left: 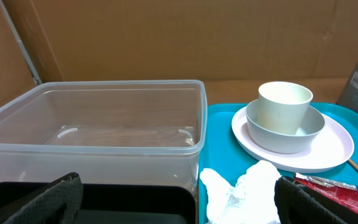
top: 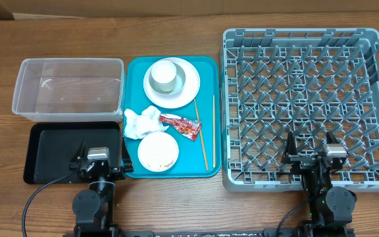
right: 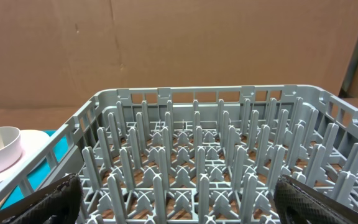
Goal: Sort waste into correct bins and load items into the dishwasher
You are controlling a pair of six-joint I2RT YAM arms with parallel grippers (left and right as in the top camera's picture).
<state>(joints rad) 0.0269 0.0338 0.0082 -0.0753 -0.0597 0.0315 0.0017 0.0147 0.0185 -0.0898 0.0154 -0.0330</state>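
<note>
On the teal tray (top: 135,79) lie a crumpled napkin (top: 141,122), a red wrapper (top: 180,126), a white dish with a few specks and two chopsticks (top: 203,137). A cup (top: 164,74) sits in a bowl (left: 284,135) on the pale plate (top: 191,92). The clear tub (top: 68,112) and black tray (top: 54,148) stand to the left, the grey dish rack (top: 295,34) to the right. My left gripper (top: 99,158) is open over the black tray's near right corner, the napkin (left: 244,193) just ahead. My right gripper (top: 310,148) is open above the rack's near pegs (right: 197,155).
The wooden table top (top: 176,197) shows in front of the trays. A brown cardboard wall (left: 179,37) closes off the far side. The rack's lattice walls stand higher than the teal tray beside it.
</note>
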